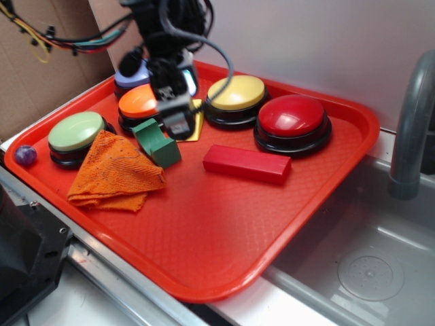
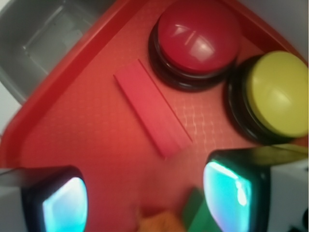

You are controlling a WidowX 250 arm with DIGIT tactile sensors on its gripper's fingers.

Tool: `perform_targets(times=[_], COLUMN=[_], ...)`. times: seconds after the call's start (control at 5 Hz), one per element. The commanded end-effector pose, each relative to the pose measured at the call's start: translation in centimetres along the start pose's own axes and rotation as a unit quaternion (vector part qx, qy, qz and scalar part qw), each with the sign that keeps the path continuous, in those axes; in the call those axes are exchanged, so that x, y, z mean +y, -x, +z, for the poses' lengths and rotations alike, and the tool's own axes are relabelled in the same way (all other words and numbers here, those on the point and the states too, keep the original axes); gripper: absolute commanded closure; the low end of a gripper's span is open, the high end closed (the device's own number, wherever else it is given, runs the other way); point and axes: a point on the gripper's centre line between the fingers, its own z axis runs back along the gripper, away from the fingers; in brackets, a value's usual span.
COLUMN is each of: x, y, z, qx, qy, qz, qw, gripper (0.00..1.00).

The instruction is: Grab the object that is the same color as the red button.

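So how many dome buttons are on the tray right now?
5: red button at the right, yellow button beside it, orange button and blue button partly behind the arm, green button at the left. The arm could hide more.

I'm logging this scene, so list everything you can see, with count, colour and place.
Tray: one, red, beside sink.
Buttons: five; red button right, yellow button, orange button, green button left, blue button rear, mostly hidden.
Red block: one, flat, in front of red button.
Green block: one, tray centre.
Yellow block: one, under gripper.
Cloth: one, orange, left.
Ball: one, purple, on tray.
Sink: grey.
Faucet: grey.
Gripper: one, black, open, empty.
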Motion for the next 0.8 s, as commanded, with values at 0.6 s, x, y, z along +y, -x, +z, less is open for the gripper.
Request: perform_targets(times=[0.6], x=[1.7], y=[-1.5], z=[-6.2], qx=[-0.024], qy=[0.005], qz=[-0.057], qw=[0.998], gripper=[0.0])
